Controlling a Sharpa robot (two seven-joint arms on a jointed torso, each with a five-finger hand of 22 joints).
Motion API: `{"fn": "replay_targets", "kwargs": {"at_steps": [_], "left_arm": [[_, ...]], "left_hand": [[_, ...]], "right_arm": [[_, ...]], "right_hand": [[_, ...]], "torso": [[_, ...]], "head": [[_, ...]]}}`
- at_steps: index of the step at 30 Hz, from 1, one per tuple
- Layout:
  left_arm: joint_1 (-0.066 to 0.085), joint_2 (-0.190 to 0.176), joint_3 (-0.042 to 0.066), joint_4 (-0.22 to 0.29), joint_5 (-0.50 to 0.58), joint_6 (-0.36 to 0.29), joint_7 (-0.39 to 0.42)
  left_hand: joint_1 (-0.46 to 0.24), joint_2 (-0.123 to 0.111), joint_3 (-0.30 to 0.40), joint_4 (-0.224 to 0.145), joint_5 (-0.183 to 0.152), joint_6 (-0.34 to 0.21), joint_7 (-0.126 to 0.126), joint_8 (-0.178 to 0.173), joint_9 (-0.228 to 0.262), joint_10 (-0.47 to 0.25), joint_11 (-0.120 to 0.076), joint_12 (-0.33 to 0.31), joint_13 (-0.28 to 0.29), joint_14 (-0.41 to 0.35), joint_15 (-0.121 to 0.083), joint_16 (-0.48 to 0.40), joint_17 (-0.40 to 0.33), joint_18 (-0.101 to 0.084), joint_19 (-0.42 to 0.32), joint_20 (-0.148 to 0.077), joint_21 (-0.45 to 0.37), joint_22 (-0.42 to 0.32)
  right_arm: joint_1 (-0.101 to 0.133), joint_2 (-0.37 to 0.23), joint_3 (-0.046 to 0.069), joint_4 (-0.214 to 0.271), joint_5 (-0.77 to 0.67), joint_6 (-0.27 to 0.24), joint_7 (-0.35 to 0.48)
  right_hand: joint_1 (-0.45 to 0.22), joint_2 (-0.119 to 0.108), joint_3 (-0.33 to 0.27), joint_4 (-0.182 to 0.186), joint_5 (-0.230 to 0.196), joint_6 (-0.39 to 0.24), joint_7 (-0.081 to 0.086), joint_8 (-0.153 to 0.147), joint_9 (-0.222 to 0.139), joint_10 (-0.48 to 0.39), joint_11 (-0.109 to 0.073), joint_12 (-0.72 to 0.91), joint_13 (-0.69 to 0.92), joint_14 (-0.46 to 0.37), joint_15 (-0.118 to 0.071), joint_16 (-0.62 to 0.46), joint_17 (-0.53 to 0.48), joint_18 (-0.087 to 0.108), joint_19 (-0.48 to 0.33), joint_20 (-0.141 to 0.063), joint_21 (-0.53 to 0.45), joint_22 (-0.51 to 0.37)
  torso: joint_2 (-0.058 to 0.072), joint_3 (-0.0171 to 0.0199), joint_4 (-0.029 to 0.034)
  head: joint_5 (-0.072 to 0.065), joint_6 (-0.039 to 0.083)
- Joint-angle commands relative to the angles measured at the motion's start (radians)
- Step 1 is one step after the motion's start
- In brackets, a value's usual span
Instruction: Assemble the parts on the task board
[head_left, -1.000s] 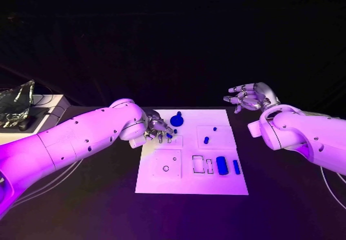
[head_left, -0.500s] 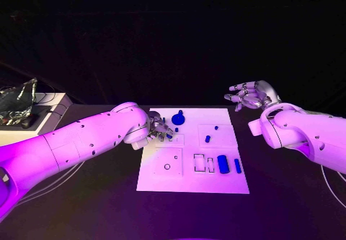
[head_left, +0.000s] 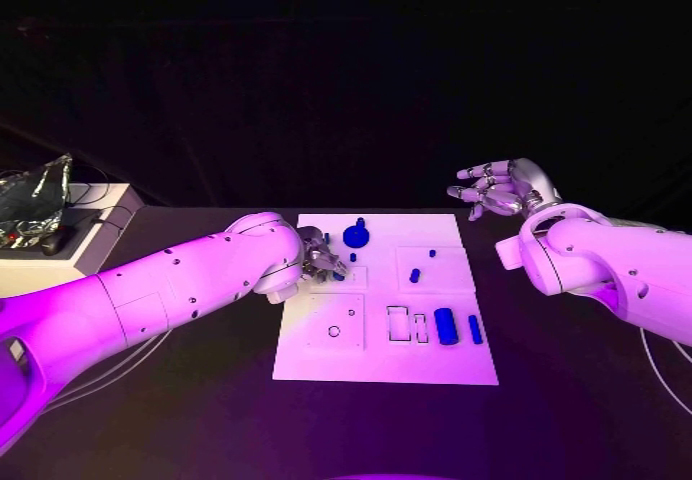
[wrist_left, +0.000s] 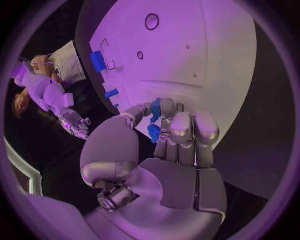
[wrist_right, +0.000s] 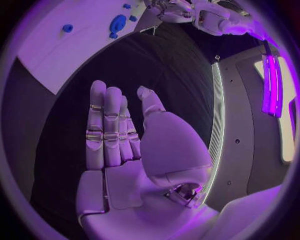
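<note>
Clearly nearer, the left hand (head_left: 320, 262) pinches a blue part (wrist_left: 154, 133) over the task board (head_left: 387, 368); the right hand (head_left: 498, 188) hangs open.

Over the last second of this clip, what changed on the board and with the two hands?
Little changed. The left hand stays low over the task board's far left part, fingers around a small blue part. The right hand stays raised off the board, holding nothing. The other blue parts lie as before.

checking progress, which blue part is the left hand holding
The small blue part pinched in the left hand at the task board edge; the other blue parts lie untouched on the board.
</note>
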Motion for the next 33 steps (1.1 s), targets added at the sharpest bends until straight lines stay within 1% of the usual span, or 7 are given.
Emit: {"fn": "replay_targets", "kwargs": {"at_steps": [1, 8, 10, 14, 18, 23, 33], "left_arm": [[-0.002, 0.005, 0.000, 0.001, -0.024, -0.010, 0.000], [-0.004, 0.008, 0.000, -0.002, -0.026, -0.003, 0.001], [-0.004, 0.010, 0.000, -0.003, -0.028, -0.001, 0.001], [-0.004, 0.013, 0.000, -0.004, -0.029, 0.006, 0.000], [-0.004, 0.013, 0.000, -0.005, -0.029, 0.020, -0.003], [-0.004, 0.013, 0.000, -0.006, -0.029, 0.038, -0.009], [-0.004, 0.014, 0.000, -0.010, -0.036, 0.061, -0.018]], "left_hand": [[0.015, 0.002, 0.165, -0.161, 0.006, 0.016, -0.013, -0.004, 0.047, 0.006, -0.003, -0.004, 0.001, 0.006, -0.001, -0.005, -0.002, -0.019, 0.008, -0.002, -0.006, 0.002], [0.017, 0.004, 0.162, -0.158, 0.003, 0.014, -0.012, -0.005, 0.049, 0.004, -0.002, -0.006, 0.003, 0.005, -0.001, -0.007, -0.004, -0.020, 0.009, -0.002, -0.008, 0.007], [0.017, 0.004, 0.162, -0.158, 0.003, 0.014, -0.012, -0.005, 0.049, 0.004, -0.002, -0.006, 0.003, 0.005, -0.001, -0.007, -0.004, -0.020, 0.009, -0.002, -0.008, 0.007], [0.018, 0.004, 0.162, -0.158, 0.003, 0.013, -0.012, -0.006, 0.050, 0.004, -0.002, -0.006, 0.004, 0.005, -0.001, -0.006, -0.004, -0.020, 0.009, -0.002, -0.009, 0.008], [0.019, 0.004, 0.162, -0.156, 0.002, 0.012, -0.011, -0.006, 0.051, 0.003, -0.001, -0.007, 0.005, 0.005, 0.000, -0.007, -0.006, -0.020, 0.009, -0.003, -0.010, 0.009], [0.023, 0.004, 0.160, -0.155, 0.001, 0.012, -0.010, -0.007, 0.052, 0.002, 0.000, -0.008, 0.005, 0.004, 0.001, -0.009, -0.008, -0.021, 0.009, -0.003, -0.012, 0.011], [0.024, 0.004, 0.159, -0.155, 0.002, 0.012, -0.010, -0.008, 0.052, 0.002, -0.001, -0.008, 0.005, 0.004, 0.001, -0.011, -0.010, -0.021, 0.010, -0.003, -0.013, 0.012]], "right_arm": [[0.000, 0.001, 0.000, 0.002, -0.007, 0.008, 0.016], [0.000, 0.001, 0.000, 0.002, -0.007, 0.010, 0.014], [0.000, 0.001, 0.000, 0.003, -0.007, 0.011, 0.014], [0.000, 0.000, 0.000, 0.004, -0.006, 0.013, 0.014], [0.000, 0.000, 0.000, 0.005, -0.006, 0.019, 0.011], [0.000, -0.001, 0.000, 0.007, -0.006, 0.022, 0.010], [0.000, -0.002, 0.000, 0.008, -0.007, 0.023, 0.009]], "right_hand": [[-0.003, 0.009, -0.002, -0.004, 0.002, 0.003, 0.005, -0.003, -0.001, -0.003, -0.001, -0.005, -0.001, -0.005, 0.000, -0.002, 0.000, -0.009, -0.004, 0.001, 0.006, -0.001], [-0.004, 0.010, -0.002, -0.003, 0.001, 0.004, 0.005, -0.003, -0.001, -0.003, -0.001, -0.005, -0.001, -0.004, 0.000, -0.002, 0.000, -0.009, -0.004, 0.001, 0.008, -0.002], [-0.004, 0.010, -0.002, -0.003, 0.001, 0.004, 0.005, -0.003, -0.001, -0.003, -0.001, -0.005, -0.001, -0.004, 0.000, -0.002, 0.000, -0.009, -0.004, 0.001, 0.008, -0.002], [-0.005, 0.009, -0.003, -0.003, 0.001, 0.004, 0.005, -0.003, -0.001, -0.002, -0.001, -0.004, -0.001, -0.004, 0.000, -0.001, 0.000, -0.009, -0.004, 0.001, 0.009, -0.003], [-0.007, 0.009, -0.004, -0.001, 0.000, 0.003, 0.005, -0.004, -0.001, -0.003, -0.001, -0.005, -0.002, -0.004, 0.000, -0.002, 0.000, -0.009, -0.005, 0.001, 0.009, -0.004], [-0.008, 0.009, -0.004, 0.000, 0.000, 0.003, 0.005, -0.004, -0.001, -0.004, -0.001, -0.005, -0.002, -0.005, 0.001, -0.002, 0.000, -0.009, -0.006, 0.001, 0.009, -0.004], [-0.010, 0.008, -0.005, 0.003, 0.000, 0.003, 0.005, -0.003, -0.001, -0.004, 0.000, -0.004, -0.001, -0.004, 0.001, -0.002, 0.000, -0.009, -0.005, 0.001, 0.010, -0.006]], "torso": [[0.000, -0.0006, 0.0000], [0.000, -0.0016, 0.0011], [0.000, -0.0017, 0.0016], [0.000, -0.0006, 0.0010], [0.000, -0.0001, 0.0002], [0.000, -0.0006, 0.0018], [0.000, -0.0006, 0.0018]], "head": [[-0.001, -0.001], [-0.002, -0.002], [-0.003, -0.005], [-0.002, -0.008], [-0.002, -0.007], [-0.005, -0.009], [-0.004, -0.010]]}}
